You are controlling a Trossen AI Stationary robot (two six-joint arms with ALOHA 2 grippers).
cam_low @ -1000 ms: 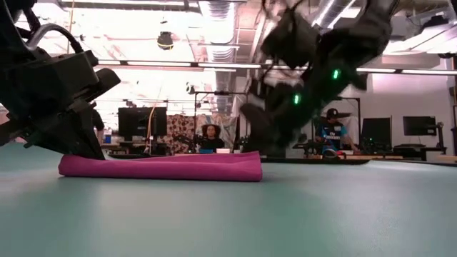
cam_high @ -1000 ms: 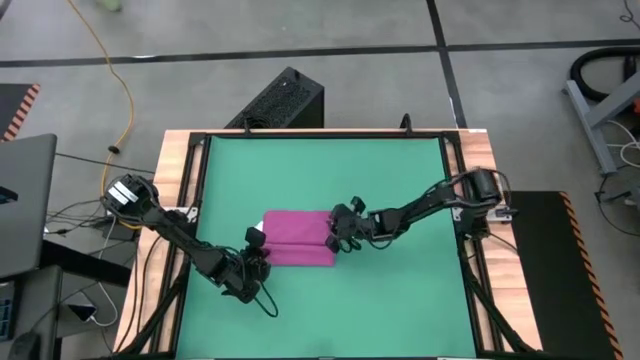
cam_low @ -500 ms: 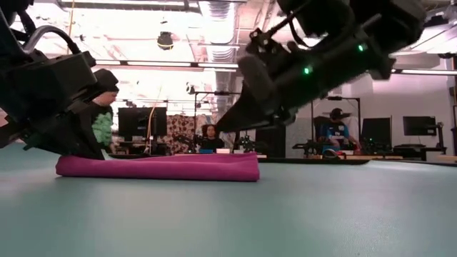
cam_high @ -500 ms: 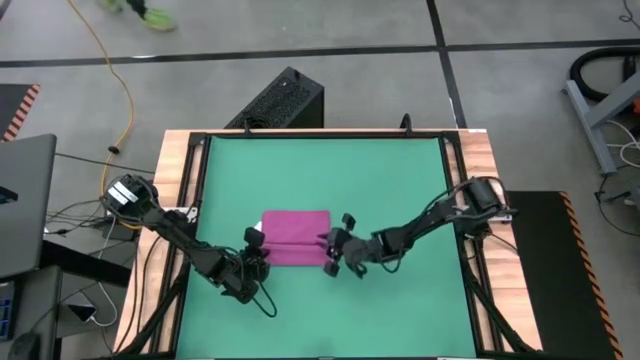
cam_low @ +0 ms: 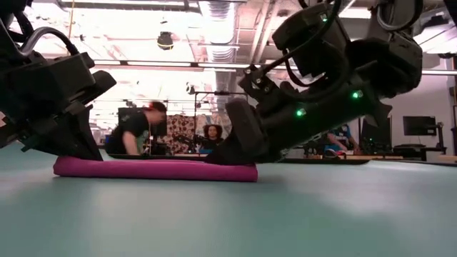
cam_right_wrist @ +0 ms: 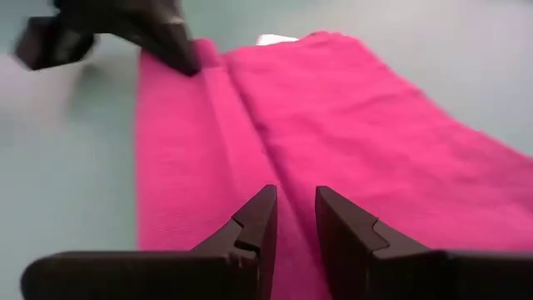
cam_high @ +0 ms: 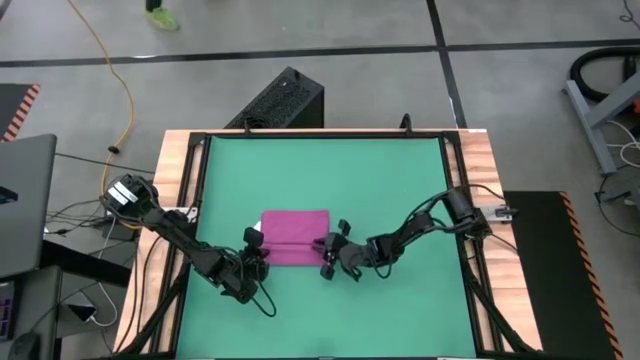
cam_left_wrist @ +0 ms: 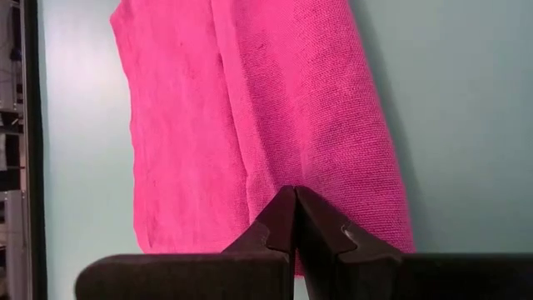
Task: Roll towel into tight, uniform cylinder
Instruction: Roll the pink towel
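the towel [cam_high: 294, 236] lies flat on the green mat [cam_high: 400, 180], near its middle, with only a low fold along one edge, so the rolling looks barely begun. the left gripper [cam_left_wrist: 295, 218] is pinched closed on that folded edge at one end. the right gripper [cam_right_wrist: 291, 218] rests at the other end, fingers slightly apart. next, both likely need to turn the edge over evenly.
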